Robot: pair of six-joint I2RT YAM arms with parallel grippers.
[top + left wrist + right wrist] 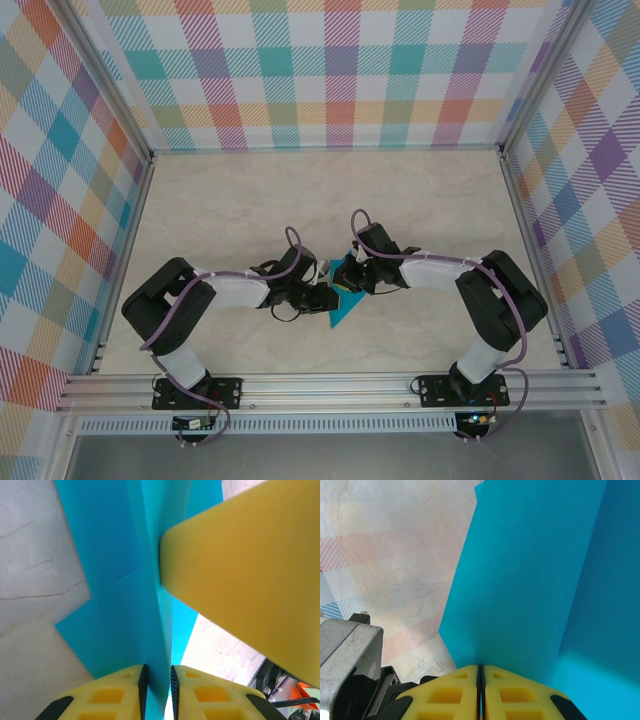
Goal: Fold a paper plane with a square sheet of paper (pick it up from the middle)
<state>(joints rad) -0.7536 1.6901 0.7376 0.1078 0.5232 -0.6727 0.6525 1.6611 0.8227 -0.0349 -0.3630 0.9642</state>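
Note:
The teal-blue sheet of paper (346,309) is folded into a pointed, creased shape and hangs between the two grippers over the table's middle. My right gripper (480,669) is shut against the paper (530,580), and in the top view the right gripper (351,279) sits just behind it. An upright fold of the paper (120,580) passes between the jaws of my left gripper (157,672), which stand slightly apart with a thin gap beside the fold. In the left wrist view a yellow finger of the right gripper (250,570) looms close. The left gripper (324,298) is level with the paper's left side.
The pale marble-look table (220,200) lies under both arms. Checked walls (330,70) and aluminium rails (330,385) box in the workspace. Part of the left arm's grey housing (345,650) shows close to the right gripper.

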